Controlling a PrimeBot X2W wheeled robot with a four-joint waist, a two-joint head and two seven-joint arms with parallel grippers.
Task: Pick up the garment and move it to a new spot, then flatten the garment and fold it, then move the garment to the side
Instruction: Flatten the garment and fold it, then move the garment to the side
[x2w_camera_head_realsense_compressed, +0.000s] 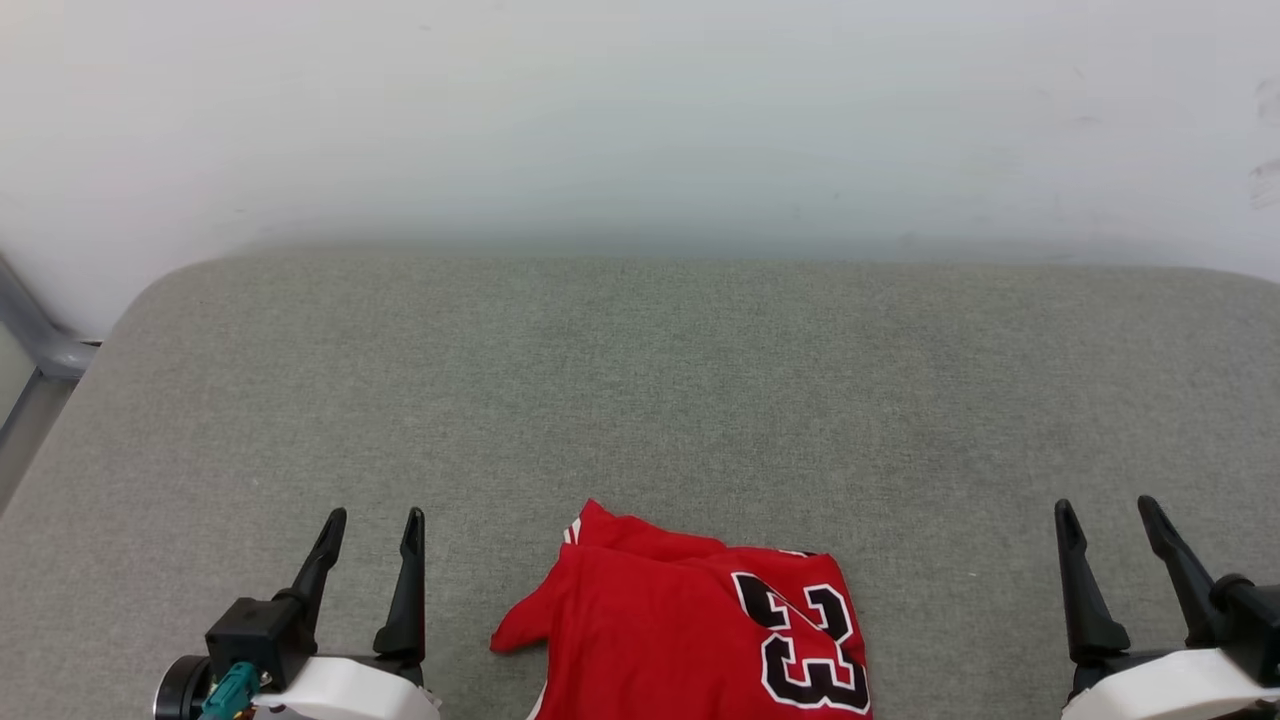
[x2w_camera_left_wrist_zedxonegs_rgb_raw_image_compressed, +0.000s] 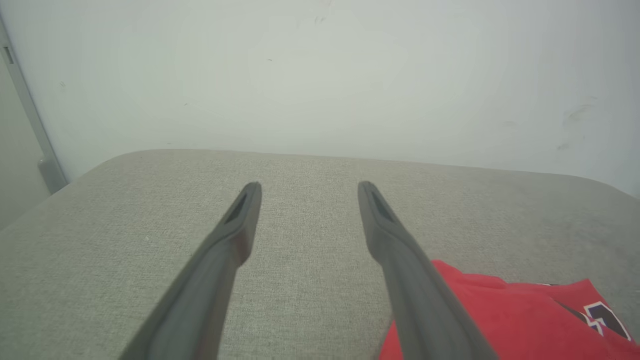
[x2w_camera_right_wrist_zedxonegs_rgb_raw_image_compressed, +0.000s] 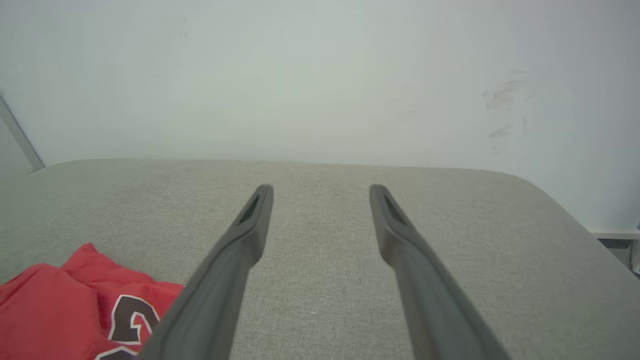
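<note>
The garment (x2w_camera_head_realsense_compressed: 690, 630) is a red shirt with a black-and-white "23" print, lying crumpled at the near middle of the grey padded table (x2w_camera_head_realsense_compressed: 640, 400); its lower part runs off the head view's bottom edge. My left gripper (x2w_camera_head_realsense_compressed: 378, 516) stands open to the left of it, apart from the cloth, with nothing between its fingers. My right gripper (x2w_camera_head_realsense_compressed: 1105, 504) stands open well to the right, also empty. In the left wrist view the garment (x2w_camera_left_wrist_zedxonegs_rgb_raw_image_compressed: 510, 320) lies at the lower right beside my open left gripper (x2w_camera_left_wrist_zedxonegs_rgb_raw_image_compressed: 307, 187). In the right wrist view the garment (x2w_camera_right_wrist_zedxonegs_rgb_raw_image_compressed: 75, 305) lies at the lower left of my open right gripper (x2w_camera_right_wrist_zedxonegs_rgb_raw_image_compressed: 321, 190).
A pale wall (x2w_camera_head_realsense_compressed: 640, 120) rises straight behind the table's rounded far edge. A grey metal frame (x2w_camera_head_realsense_compressed: 40, 345) shows past the table's far left corner. The table's right corner drops off near a ledge (x2w_camera_right_wrist_zedxonegs_rgb_raw_image_compressed: 617, 235).
</note>
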